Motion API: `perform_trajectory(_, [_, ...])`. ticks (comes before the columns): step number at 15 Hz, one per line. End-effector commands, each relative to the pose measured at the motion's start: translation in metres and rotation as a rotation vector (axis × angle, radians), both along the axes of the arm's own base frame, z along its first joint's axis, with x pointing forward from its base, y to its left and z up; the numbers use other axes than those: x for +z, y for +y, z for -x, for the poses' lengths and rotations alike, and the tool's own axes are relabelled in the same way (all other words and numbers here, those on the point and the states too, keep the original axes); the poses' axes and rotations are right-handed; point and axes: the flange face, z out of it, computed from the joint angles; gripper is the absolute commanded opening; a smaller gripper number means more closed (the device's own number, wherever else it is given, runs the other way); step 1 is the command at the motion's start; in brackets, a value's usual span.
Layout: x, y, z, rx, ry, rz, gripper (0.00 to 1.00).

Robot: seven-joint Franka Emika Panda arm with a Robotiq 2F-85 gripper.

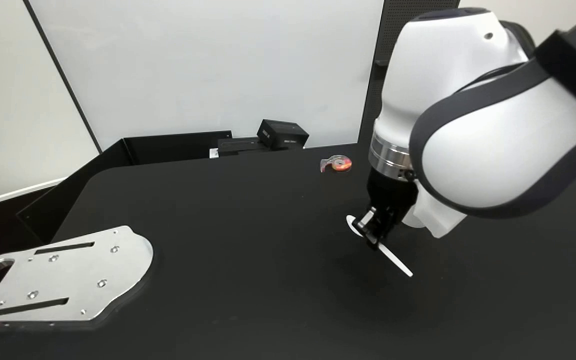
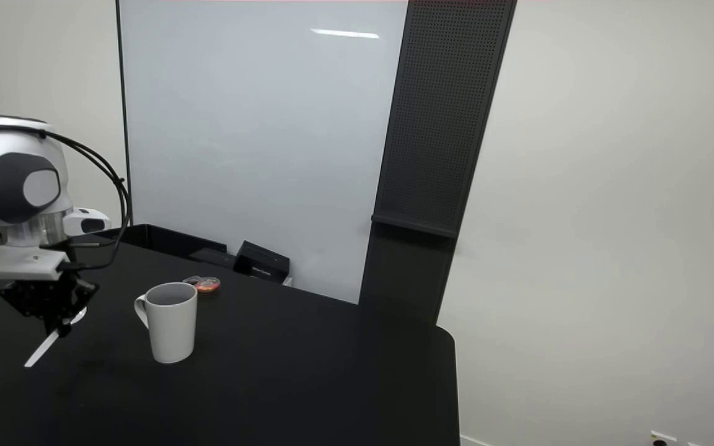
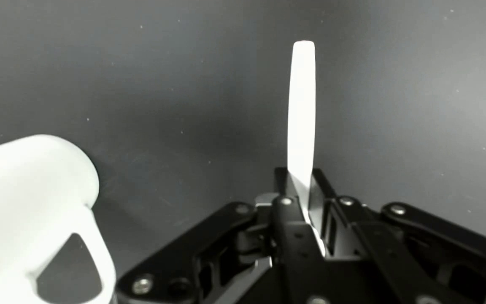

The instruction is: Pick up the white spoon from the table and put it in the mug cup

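My gripper (image 1: 372, 241) is shut on the white spoon (image 1: 395, 260), near the middle of its length. The gripper also shows in an exterior view (image 2: 59, 328) and the wrist view (image 3: 300, 179). The spoon's handle sticks out past the fingers in the wrist view (image 3: 302, 105); its bowl shows on the other side in both exterior views. The spoon appears raised above the black table (image 1: 218, 225), tilted. The white mug cup (image 2: 172, 325) stands upright beside the gripper, handle towards it. It shows at the left of the wrist view (image 3: 23, 181). The arm hides most or all of it in an exterior view.
A flat silver plate with slots (image 1: 78, 275) lies at the table's near left corner. An orange tape dispenser (image 1: 338, 163) lies near the back edge, behind the mug in an exterior view (image 2: 204, 284). A black box (image 1: 282, 134) sits beyond the back edge.
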Motion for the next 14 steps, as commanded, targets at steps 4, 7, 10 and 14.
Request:
perform_trajectory(4, [0.057,0.009,-0.022,-0.115,-0.137,0.065,0.03])
perform_trajectory(7, [0.074,-0.008,-0.033,-0.182,-0.220,0.108,0.03])
perform_trajectory(10, [0.090,-0.023,-0.043,-0.250,-0.316,0.170,0.03])
perform_trajectory(14, [0.113,-0.036,-0.047,-0.343,-0.455,0.216,0.03])
